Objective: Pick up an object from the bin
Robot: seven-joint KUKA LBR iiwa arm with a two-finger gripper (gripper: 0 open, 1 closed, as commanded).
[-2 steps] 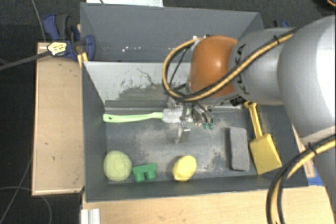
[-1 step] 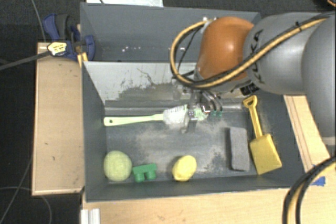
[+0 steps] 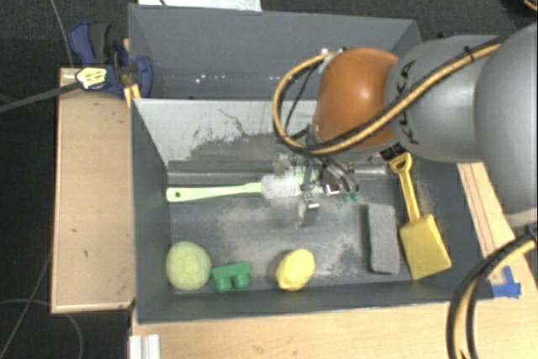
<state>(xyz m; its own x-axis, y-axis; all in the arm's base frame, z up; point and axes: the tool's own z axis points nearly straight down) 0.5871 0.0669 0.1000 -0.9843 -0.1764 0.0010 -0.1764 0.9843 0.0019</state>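
Note:
My gripper (image 3: pixel 309 199) hangs low over the middle of the bin, under the orange cover of the wrist. Just to its left lies a light green brush (image 3: pixel 218 192) with a long handle pointing left. Its white bristle head touches or sits right beside the gripper; I cannot tell which. A yellow lemon-shaped thing (image 3: pixel 295 269) lies near the front wall, below the gripper. A grey sponge block (image 3: pixel 382 238) lies to the gripper's lower right.
A yellow scoop (image 3: pixel 420 235) leans along the right wall. A pale green ball (image 3: pixel 187 266) and a small green block (image 3: pixel 231 276) sit in the front left corner. The arm covers the bin's back right part.

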